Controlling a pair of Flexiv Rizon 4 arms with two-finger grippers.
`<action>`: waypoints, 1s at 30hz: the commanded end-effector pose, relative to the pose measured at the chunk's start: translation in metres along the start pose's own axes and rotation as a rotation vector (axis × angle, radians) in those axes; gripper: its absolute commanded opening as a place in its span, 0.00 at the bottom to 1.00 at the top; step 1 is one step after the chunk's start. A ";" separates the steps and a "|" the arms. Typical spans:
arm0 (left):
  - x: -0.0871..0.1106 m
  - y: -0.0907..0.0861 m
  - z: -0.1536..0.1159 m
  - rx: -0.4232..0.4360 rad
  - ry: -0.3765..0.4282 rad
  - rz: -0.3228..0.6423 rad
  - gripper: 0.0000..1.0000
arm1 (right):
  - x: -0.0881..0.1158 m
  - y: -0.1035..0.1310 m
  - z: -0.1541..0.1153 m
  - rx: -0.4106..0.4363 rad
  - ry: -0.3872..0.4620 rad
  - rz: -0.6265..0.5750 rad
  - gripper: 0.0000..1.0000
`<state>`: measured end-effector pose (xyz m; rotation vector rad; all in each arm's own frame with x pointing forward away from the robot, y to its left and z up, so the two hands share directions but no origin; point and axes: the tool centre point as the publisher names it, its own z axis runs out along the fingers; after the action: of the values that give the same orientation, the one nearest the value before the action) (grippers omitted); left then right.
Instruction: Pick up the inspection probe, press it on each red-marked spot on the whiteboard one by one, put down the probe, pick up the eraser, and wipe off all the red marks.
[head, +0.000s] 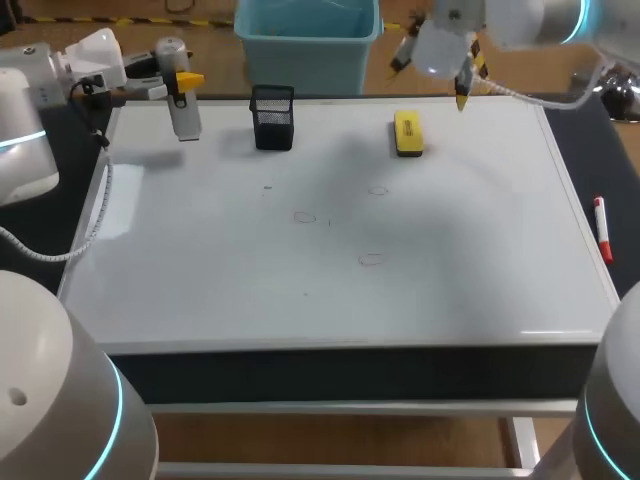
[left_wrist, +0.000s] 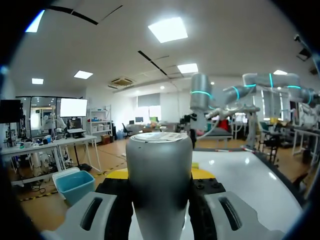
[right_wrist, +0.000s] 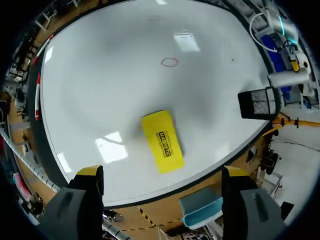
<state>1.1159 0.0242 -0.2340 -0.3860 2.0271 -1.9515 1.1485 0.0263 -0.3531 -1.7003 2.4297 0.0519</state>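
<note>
Our left gripper (left_wrist: 160, 176) is clamped on the inspection probe (left_wrist: 159, 170), whose grey body hides most of both yellow tips. In the head view it hangs over the ten o'clock corner of the whiteboard (head: 450, 250). Our right gripper (right_wrist: 162, 172) hovers, fingers wide apart, above the yellow eraser (right_wrist: 162, 141), which lies at one o'clock on the board. A black mesh pen holder (head: 272, 117) stands at eleven. The red marks (right_wrist: 170, 62) near the middle are faint; we make out only one circle clearly. A red marker (head: 602, 228) lies just off the three o'clock edge.
</note>
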 end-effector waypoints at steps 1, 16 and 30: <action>-0.001 0.000 0.000 0.003 0.001 0.002 0.00 | -0.001 0.007 0.005 -0.012 0.025 -0.051 1.00; -0.001 0.000 0.000 0.003 0.001 0.002 0.00 | -0.003 0.013 0.030 -0.068 0.122 -0.129 1.00; -0.001 0.000 0.000 0.003 0.001 0.002 0.00 | -0.004 0.023 0.056 -0.118 0.187 -0.145 1.00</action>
<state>1.1159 0.0241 -0.2340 -0.3859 2.0272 -1.9516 1.1289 0.0421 -0.4055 -1.9965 2.4562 0.0214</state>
